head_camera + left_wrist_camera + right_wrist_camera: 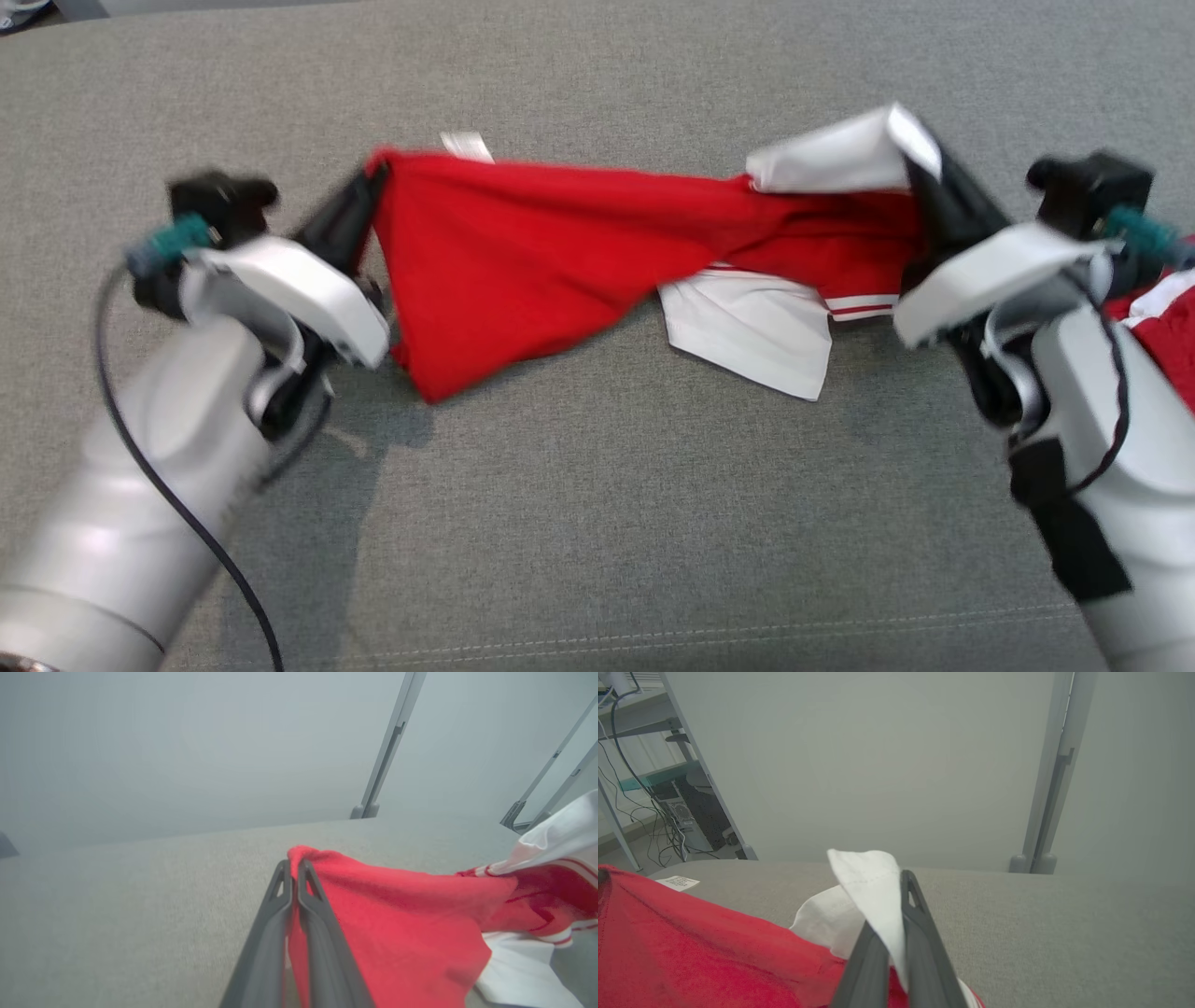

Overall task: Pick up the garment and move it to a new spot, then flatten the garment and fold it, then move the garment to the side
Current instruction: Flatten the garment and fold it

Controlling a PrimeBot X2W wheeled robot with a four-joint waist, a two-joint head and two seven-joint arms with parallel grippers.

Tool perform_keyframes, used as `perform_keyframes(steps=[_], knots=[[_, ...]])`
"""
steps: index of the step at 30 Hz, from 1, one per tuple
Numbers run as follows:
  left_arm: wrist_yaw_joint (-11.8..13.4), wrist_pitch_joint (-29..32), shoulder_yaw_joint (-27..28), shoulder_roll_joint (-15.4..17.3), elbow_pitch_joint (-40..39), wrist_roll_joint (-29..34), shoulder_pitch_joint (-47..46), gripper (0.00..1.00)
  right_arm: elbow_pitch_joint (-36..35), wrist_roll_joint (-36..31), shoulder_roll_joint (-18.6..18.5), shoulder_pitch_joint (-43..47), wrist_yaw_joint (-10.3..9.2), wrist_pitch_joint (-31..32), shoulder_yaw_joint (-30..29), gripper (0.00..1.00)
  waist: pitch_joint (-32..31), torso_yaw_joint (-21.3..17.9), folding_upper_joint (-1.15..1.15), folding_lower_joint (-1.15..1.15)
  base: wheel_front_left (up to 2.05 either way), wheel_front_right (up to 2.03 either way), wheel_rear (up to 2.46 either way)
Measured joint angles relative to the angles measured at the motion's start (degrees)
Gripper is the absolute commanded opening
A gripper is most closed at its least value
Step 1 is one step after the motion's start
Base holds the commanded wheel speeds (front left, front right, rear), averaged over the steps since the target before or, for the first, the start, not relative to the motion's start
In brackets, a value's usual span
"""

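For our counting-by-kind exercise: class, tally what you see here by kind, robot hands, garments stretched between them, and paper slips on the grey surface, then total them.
Robot hands: 2 (left hand, right hand, both shut on the garment)
Garments stretched between them: 1 (red and white garment)
Paper slips on the grey surface: 1 (white paper slip)
Total: 4

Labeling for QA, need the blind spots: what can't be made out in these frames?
- Head view: garment is motion-blurred and its stripe detail is soft.
- Head view: left tool, tips blurred against the red corner.
- Right wrist view: right tool, one fingertip covered by white fabric.
- Head view: red-and-white cloth is cut by the right edge, so same garment or not is unclear.
- Right wrist view: white tag, print too small to read.
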Motion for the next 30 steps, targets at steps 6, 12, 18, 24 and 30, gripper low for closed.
perform_keyframes(steps=[6,12,18,24,30], knots=[[0.0,-0.5,5.3,6.9,-7.7,1.0,-12.3,0.00,1.2,-0.5,-0.7,-17.0,0.00,-2.1,-4.8,0.00,-0.8,-0.3,0.00,0.00,0.00,0.00,0.00],[0.0,-0.5,9.5,9.8,-16.3,-0.4,-13.4,0.00,2.1,2.8,-3.1,-20.4,0.00,-3.6,-4.1,0.00,-4.3,0.2,0.00,0.00,0.00,0.00,0.00],[0.0,-0.6,9.5,10.3,-17.8,-3.3,0.6,0.00,-3.2,13.9,-5.6,-10.0,0.00,-0.1,5.1,0.00,-5.7,1.5,0.00,0.00,0.00,0.00,0.00],[0.0,-0.4,10.0,9.5,-15.2,-6.8,18.0,0.00,-11.0,28.8,-12.4,4.5,0.00,6.5,13.8,0.00,-7.2,2.5,0.00,0.00,0.00,0.00,0.00],[0.0,-0.4,11.5,6.8,-12.7,-6.8,25.1,0.00,-12.3,34.1,-15.1,10.5,-0.01,13.7,22.6,0.00,-8.1,2.8,0.00,0.00,0.00,0.00,0.00]])
